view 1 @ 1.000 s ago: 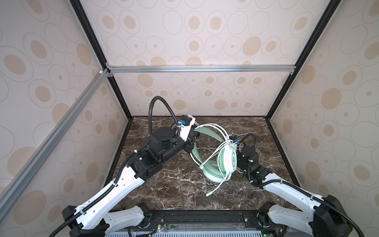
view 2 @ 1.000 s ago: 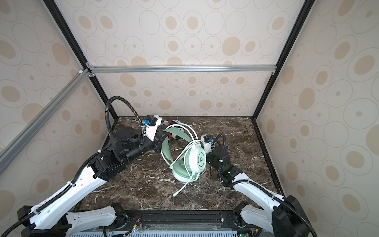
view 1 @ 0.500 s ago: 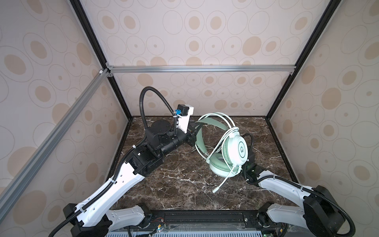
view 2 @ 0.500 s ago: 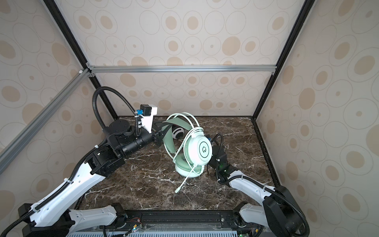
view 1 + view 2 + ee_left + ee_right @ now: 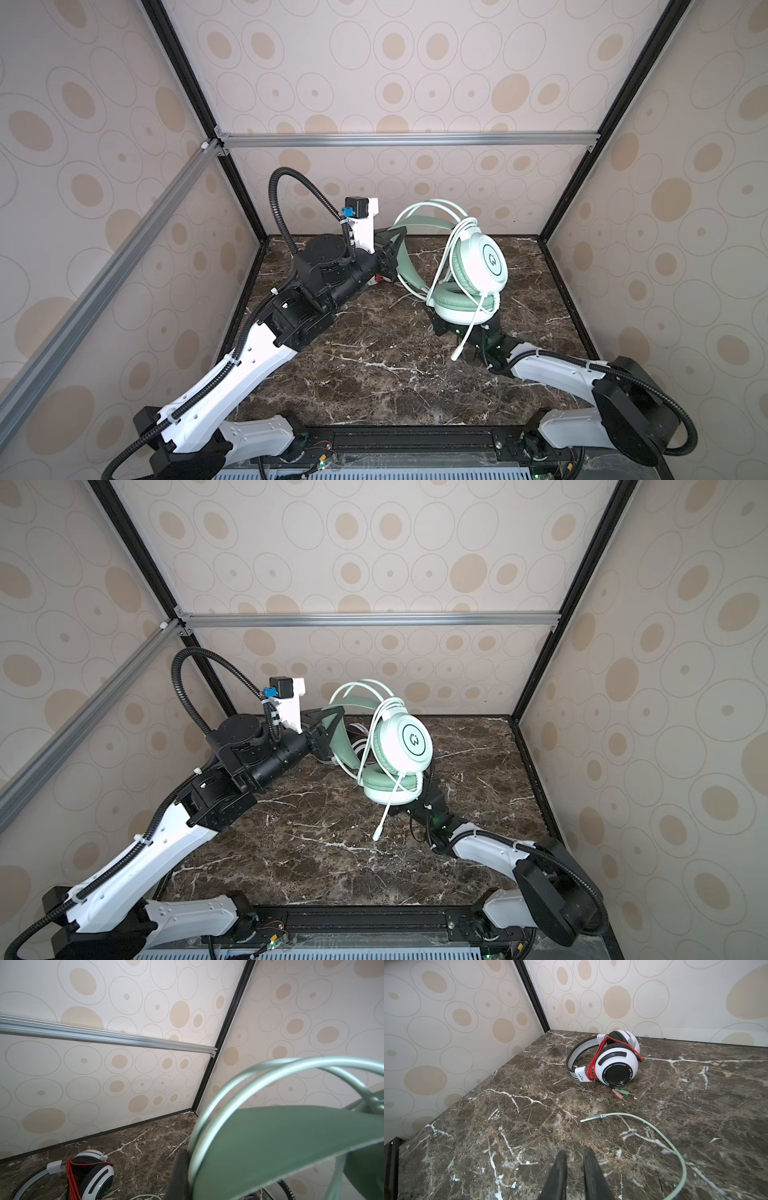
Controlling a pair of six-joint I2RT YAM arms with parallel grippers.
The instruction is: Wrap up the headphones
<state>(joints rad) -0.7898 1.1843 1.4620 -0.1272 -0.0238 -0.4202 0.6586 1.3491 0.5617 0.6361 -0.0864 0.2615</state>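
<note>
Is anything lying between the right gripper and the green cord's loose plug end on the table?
Nothing visible. Only bare table separates the right gripper from the green cord's plug end; the white headphones lie farther back, beyond it.

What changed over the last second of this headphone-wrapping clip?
The left gripper, shut on the headband, has raised the mint-green headset and swung it upright. The right gripper has sunk below the ear cups, jaws slightly apart and empty. The white headset stays at the back, red cord wrapped around it.
</note>
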